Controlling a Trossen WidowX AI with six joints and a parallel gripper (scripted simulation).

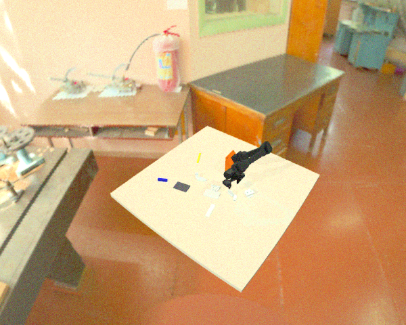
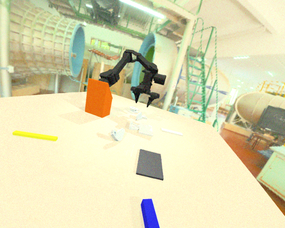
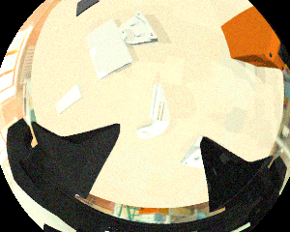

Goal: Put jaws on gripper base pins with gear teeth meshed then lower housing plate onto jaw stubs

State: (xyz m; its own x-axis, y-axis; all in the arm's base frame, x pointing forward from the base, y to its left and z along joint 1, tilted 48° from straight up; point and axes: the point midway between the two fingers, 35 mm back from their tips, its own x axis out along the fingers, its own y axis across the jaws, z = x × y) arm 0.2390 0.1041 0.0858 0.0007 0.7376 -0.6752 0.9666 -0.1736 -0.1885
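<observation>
My gripper (image 1: 233,185) (image 2: 142,104) (image 3: 160,132) is open and empty, above the table. One white jaw (image 1: 232,195) (image 2: 140,116) (image 3: 159,108) lies below it, between the fingers' lines in the wrist view. The other jaw (image 1: 200,177) (image 2: 119,134) lies apart, nearer the dark plate. A small white part with two dark spots (image 1: 249,192) (image 2: 133,109) (image 3: 193,157) is partly hidden by a finger in the wrist view. Another white part (image 1: 215,187) (image 3: 139,30) lies against a flat white slab (image 1: 212,193) (image 2: 145,129) (image 3: 108,48). I cannot tell which is base or housing plate.
An orange block (image 1: 229,161) (image 2: 97,98) (image 3: 251,36) stands near the arm. A white strip (image 1: 210,210) (image 2: 171,131) (image 3: 69,99), dark plate (image 1: 181,186) (image 2: 150,164) (image 3: 87,6), yellow bar (image 1: 198,158) (image 2: 34,136) and blue bar (image 1: 162,179) (image 2: 149,213) lie on the table (image 1: 231,252).
</observation>
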